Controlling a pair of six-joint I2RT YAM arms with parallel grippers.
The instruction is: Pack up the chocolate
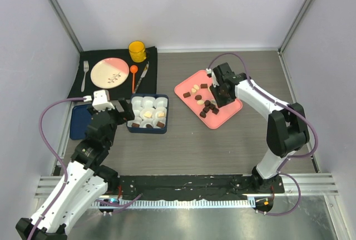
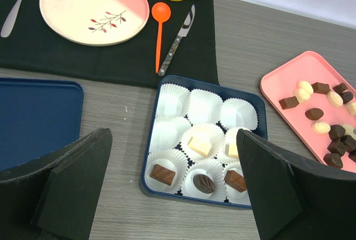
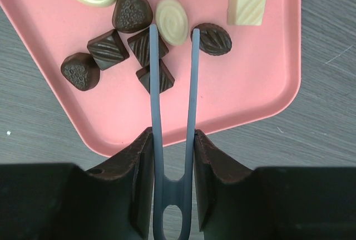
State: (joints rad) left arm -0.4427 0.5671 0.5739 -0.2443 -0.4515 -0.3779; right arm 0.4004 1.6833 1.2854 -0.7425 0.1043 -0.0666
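Right fingers (image 1: 222, 96) clenched on the tweezers (image 3: 192, 95), tips spread over the pink tray (image 3: 261, 84). Loose chocolate (image 3: 108, 49) lies beside and just beyond the tips. Left fingers (image 1: 121, 113) released; between them, the blue box (image 2: 207, 82) holds five pieces in paper cups (image 2: 204, 105).

**Left arm** (image 1: 77, 187): white moulded links, black joint housings, black base.
**Right arm** (image 1: 257, 96): same build, with white links between bulky black joints.
**Cables:** one mauve cable per arm, looping free of the shell. These are the left cable (image 1: 41, 126) and the right cable (image 1: 233, 55).
**Wrist block** (image 1: 100, 98), on the left arm: white and boxy.
**Left gripper** (image 2: 173, 137): two matte black, wedge-shaped fingers (image 2: 67, 187) with a grainy surface.
**Right gripper** (image 3: 172, 134): black angular fingers (image 3: 139, 167) on a flat black housing with one small round hole.
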